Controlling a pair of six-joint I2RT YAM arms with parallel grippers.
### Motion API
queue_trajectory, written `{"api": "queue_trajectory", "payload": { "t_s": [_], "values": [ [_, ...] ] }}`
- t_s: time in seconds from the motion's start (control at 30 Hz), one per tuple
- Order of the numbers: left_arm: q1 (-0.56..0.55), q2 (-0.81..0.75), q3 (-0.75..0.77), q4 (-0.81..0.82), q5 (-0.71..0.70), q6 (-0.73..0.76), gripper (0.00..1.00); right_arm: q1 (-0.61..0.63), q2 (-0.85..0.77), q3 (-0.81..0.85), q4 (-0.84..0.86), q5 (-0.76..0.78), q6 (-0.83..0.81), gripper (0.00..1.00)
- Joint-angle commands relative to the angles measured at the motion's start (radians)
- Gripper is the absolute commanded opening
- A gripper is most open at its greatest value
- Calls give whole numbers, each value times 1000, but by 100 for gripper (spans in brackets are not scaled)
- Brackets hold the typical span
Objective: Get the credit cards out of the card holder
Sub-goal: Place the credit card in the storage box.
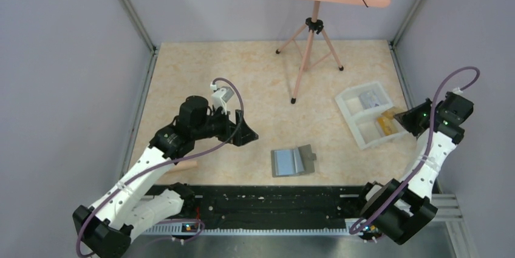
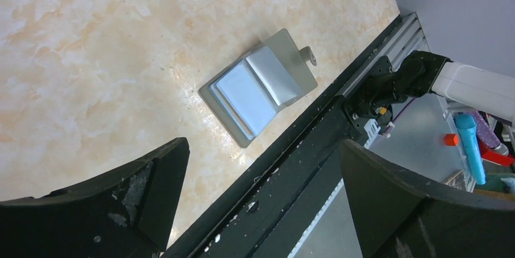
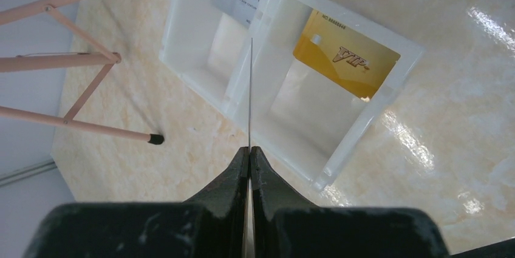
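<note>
Open card holder, credit cards apart

The table top is glossy beige with a marble pattern, with bright reflections at the right of the right wrist view. The tray is smooth white plastic, slightly translucent; the yellow card in it is shiny. The card holder is matt grey outside, with pale blue pockets of soft sheen. The left gripper has matt black fingers, scuffed
</note>
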Motion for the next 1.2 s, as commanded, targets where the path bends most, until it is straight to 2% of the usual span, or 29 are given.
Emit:
{"api": "queue_trajectory", "payload": {
  "t_s": [0.0,0.47,0.7,1.17],
  "values": [
    [5,-35,17,-4,-21,31,99,-28,21,-12,49,-54,-11,0],
    [5,-66,20,-16,-49,42,99,-51,36,-70,97,-18,4,0],
    [5,-72,19,-19,-57,44,99,-51,23,-148,211,-28,69,0],
    [5,-89,23,-28,-97,49,99,-51,54,-226,335,-17,143,0]
  ]
}}
